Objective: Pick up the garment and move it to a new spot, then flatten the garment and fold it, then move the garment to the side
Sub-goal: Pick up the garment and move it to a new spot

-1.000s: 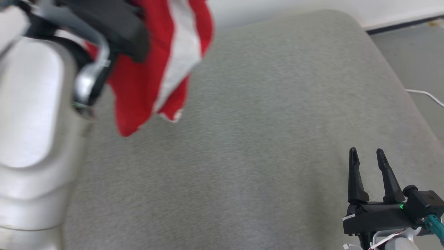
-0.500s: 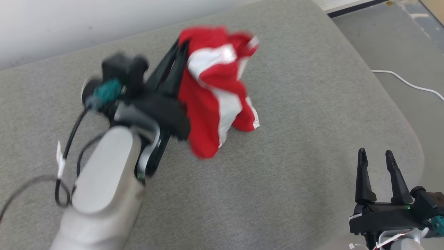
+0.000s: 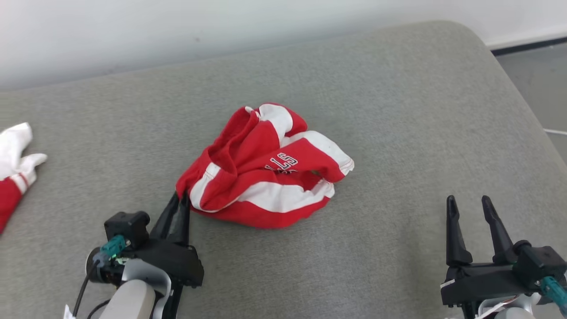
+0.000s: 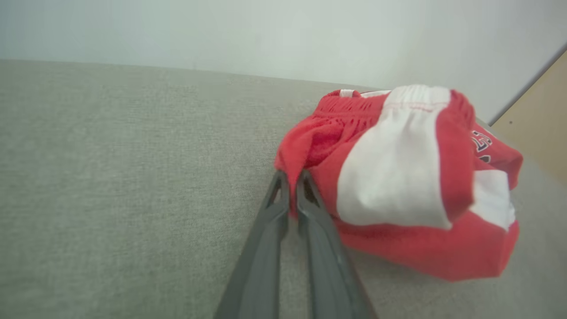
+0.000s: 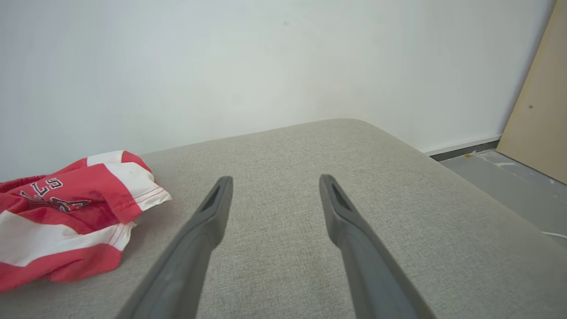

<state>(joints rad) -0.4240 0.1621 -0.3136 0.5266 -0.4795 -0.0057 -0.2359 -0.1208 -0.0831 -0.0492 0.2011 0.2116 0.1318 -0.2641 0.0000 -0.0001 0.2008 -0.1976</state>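
A wide grey fabric-covered surface [image 3: 398, 110] with a rounded corner runs back to a plain white wall [image 3: 177, 31]. A dark baseboard [image 3: 527, 43] lines the wall's foot beside grey floor [image 3: 536, 79], where a thin white cable [image 3: 557, 131] lies. A pale beige board [image 5: 540, 110] stands at the right. The light is soft and even.

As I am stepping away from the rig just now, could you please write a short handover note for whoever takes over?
Left end effector: shut on the near-left edge of the shorts, low over the cushion.
Right end effector: open, holding nothing, apart from the shorts.
Shorts: bunched at mid-cushion, lettering partly showing. A second garment lies at the cushion's left edge.
Done: shorts carried over and just set down at this spot.
Left: let go, flatten, fold, then move it aside.
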